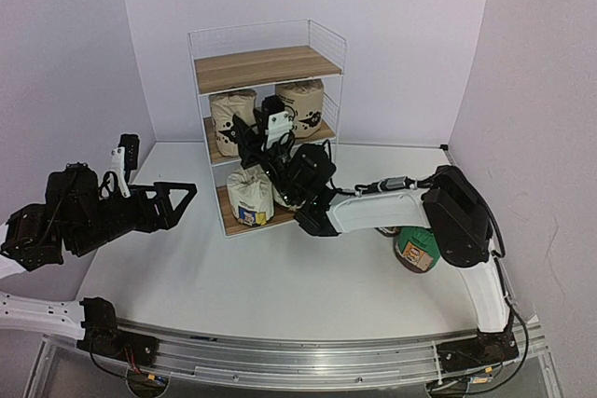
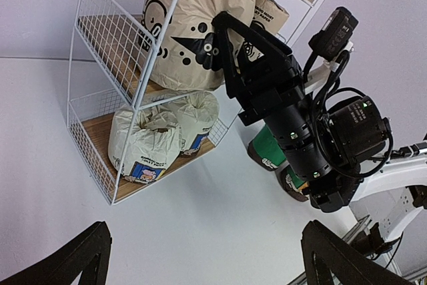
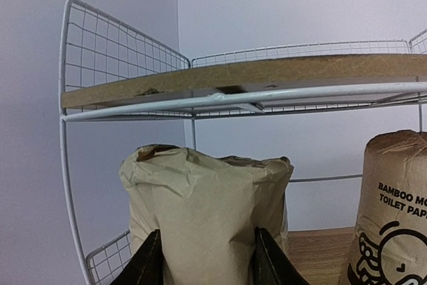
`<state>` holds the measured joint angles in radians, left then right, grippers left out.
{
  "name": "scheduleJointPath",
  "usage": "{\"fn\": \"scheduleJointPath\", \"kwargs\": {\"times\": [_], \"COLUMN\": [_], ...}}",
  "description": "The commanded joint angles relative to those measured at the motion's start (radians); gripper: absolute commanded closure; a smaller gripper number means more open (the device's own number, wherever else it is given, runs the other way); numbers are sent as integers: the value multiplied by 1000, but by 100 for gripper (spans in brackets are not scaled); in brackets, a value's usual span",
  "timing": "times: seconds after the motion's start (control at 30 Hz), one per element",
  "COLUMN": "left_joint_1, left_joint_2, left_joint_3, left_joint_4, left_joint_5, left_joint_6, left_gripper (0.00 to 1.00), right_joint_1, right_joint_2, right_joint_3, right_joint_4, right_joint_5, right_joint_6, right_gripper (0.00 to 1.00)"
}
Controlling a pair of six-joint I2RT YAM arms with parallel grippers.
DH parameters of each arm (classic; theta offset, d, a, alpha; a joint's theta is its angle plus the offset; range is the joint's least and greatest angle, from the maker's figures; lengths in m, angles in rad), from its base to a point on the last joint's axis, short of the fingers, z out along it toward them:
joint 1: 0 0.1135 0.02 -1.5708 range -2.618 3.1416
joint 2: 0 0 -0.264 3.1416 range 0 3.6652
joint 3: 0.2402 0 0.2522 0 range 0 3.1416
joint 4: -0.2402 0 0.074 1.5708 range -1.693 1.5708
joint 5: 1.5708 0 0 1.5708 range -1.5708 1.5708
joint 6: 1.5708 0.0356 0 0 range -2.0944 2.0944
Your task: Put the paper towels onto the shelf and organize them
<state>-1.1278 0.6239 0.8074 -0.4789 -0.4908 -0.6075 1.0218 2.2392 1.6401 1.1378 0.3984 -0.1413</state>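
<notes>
I see the right arm (image 1: pixel 373 212) stretched into the shelf's (image 1: pixel 266 69) middle tier; right end effector (image 3: pixel 205 258) grasps a beige roll (image 3: pixel 203 198); left end effector (image 2: pixel 207 231) hangs released, left of the shelf.

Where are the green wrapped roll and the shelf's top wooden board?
green wrapped roll (image 1: pixel 416 249): top external view, its visible side.
top wooden board (image 1: pixel 266 67): top external view, board's middle.
</notes>
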Motion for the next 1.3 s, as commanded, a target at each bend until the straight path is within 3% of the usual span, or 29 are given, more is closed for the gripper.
{"fn": "scheduleJointPath", "kwargs": {"times": [0.0,0.3,0.57,0.93,1.27], "left_joint_1": [0,-1,0,-1,-1], "left_joint_2": [-50,-55,-70,-87,-104], "left_joint_3": [1,0,-14,-31,-46], "left_joint_4": [25,21,39,46,47], "left_joint_5": [-6,-9,1,15,18], "left_joint_6": [-3,-1,11,14,5], "left_gripper": [0,0,0,0,0], "right_joint_1": [5,6,5,6,16], "right_joint_2": [73,138,103,-12,-191], "right_joint_3": [29,84,20,-72,-174], "right_joint_4": [-135,-142,-142,-145,-255], "right_joint_5": [40,75,73,69,16], "right_joint_6": [-5,-56,-55,-62,-13], "right_gripper": [59,55,48,42,28]}}
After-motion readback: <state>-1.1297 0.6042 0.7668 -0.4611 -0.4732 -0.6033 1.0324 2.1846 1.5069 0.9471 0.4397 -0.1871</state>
